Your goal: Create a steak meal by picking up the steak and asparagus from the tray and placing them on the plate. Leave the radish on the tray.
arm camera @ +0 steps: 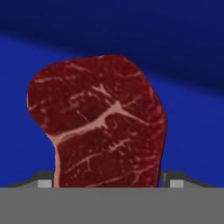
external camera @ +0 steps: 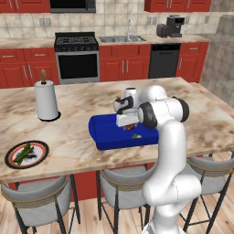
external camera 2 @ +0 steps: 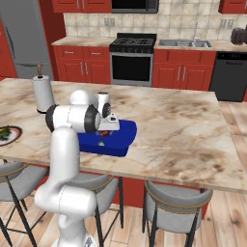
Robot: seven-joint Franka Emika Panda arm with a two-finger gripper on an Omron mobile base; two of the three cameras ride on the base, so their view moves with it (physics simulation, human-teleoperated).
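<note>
Fingers (arm camera: 107, 183) either side of steak (arm camera: 98, 122)

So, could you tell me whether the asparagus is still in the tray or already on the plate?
On the plate: the green asparagus lies across it, apart from the blue tray.

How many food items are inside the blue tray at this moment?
2. The steak lies on the floor of the tray, directly under the end effector. The radish sits near the tray's front wall. The arm covers part of the tray, so more could be hidden.
</note>
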